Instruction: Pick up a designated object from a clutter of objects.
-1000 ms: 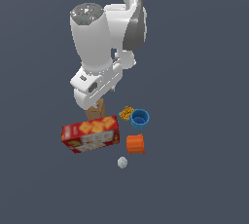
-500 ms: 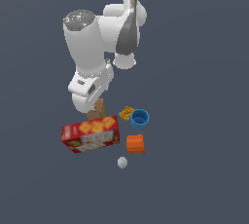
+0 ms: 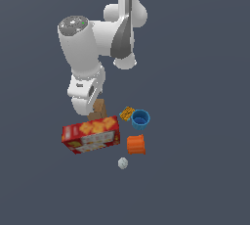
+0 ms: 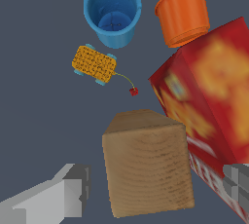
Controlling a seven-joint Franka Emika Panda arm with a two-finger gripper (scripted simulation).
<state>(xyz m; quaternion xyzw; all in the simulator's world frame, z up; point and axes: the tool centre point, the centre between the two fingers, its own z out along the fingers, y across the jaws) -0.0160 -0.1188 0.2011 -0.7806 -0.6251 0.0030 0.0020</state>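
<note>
The designated object, a plain tan-brown box (image 4: 146,164), stands upright beside the red cracker box (image 4: 209,101). In the wrist view my gripper (image 4: 156,185) is open, with one finger on each side of the box and a gap on both sides. In the exterior view the gripper (image 3: 86,107) hangs just over the brown box (image 3: 100,107) and hides part of it; the cracker box (image 3: 91,135) lies in front of it. The rest of the clutter is a blue cup (image 3: 140,119), an orange cup (image 3: 136,144), a small orange-yellow item (image 3: 127,113) and a white ball (image 3: 122,163).
The blue cup (image 4: 113,9), orange cup (image 4: 184,11) and the orange-yellow item (image 4: 94,64) with a thin cord lie beyond the brown box in the wrist view. The cracker box stands very close to one finger (image 4: 237,184). All rests on a flat dark grey floor (image 3: 195,180).
The arm has shifted a little toward the exterior view's left and come lower over the brown box. The objects have not moved.
</note>
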